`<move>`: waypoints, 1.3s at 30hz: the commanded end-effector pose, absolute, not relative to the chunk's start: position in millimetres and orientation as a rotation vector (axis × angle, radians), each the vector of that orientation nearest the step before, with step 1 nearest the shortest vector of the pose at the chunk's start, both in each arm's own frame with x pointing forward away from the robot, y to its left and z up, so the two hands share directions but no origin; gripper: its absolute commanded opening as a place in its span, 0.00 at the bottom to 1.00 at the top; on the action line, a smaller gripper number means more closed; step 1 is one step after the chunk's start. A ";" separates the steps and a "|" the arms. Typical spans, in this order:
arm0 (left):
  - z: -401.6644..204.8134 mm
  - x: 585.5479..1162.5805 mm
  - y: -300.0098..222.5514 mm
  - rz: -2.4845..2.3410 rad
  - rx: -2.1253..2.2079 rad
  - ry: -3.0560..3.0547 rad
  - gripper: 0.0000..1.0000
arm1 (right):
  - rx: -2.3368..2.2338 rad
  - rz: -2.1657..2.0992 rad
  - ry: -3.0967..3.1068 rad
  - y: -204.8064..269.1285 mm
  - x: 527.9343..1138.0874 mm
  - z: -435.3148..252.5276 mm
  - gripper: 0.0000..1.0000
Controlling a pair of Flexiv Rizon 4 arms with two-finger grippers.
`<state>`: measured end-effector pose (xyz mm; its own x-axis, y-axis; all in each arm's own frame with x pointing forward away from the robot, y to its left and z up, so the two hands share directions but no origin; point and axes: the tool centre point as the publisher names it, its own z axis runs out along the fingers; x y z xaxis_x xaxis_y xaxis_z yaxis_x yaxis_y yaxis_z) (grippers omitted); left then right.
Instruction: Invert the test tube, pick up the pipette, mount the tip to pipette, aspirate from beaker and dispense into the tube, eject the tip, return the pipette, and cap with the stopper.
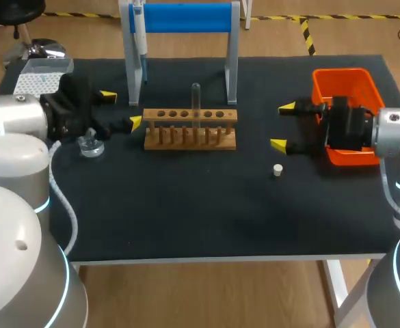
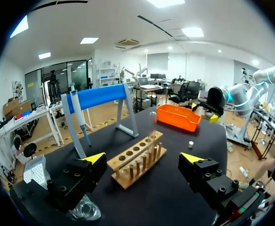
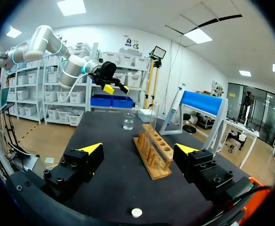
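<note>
Black matte worktop (image 1: 186,205), evenly lit, with a light wooden test-tube rack (image 1: 190,128) at its centre; clock bearings below are taken from this rack in the head view, 12 being the far side. One clear glass test tube (image 1: 195,99) stands upright in a middle hole, which keeps it steady and reachable from above; I cannot tell which end is up. At 12 o'clock stands the grey-legged hanger with a blue crossbar (image 1: 182,17), and the blue-and-white pipette (image 1: 139,34) hangs at its left end, tip end downward, clear of the surface. A small clear glass beaker (image 1: 90,145) sits at 9 o'clock, and a white perforated tip box (image 1: 39,75) at 10 o'clock lies close to the far left corner. The little white stopper (image 1: 277,169) lies alone at 4 o'clock. An orange plastic bin (image 1: 343,85) at 3 o'clock, near the right edge, is presumably for spent tips. The left gripper (image 1: 121,109) hovers at 9 o'clock, just beside the rack end and above the beaker, fingers wide apart and holding nothing. The right gripper (image 1: 282,126) hovers at 3 o'clock between rack and bin, fingers likewise spread and empty. Judgement: both face the rack, ready for the tube. Open room lies from 5 to 7 o'clock. The hanger legs crowd the far side, so lifting the tube straight up looks safest.
</note>
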<state>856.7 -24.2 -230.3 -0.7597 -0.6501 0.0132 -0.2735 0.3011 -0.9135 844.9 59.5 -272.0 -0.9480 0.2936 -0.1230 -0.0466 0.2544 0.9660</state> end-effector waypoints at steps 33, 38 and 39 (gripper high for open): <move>-248.8 855.7 -23.2 -1.462 -0.836 2.232 1.00 | 0.085 1.888 2.274 86.6 876.4 -265.4 1.00; -248.8 855.7 -23.2 -1.462 -0.836 2.232 1.00 | 0.029 1.982 2.301 104.4 892.5 -265.8 1.00; -248.8 855.7 -23.2 -1.462 -0.836 2.232 1.00 | 0.026 1.985 2.304 108.1 895.8 -266.8 1.00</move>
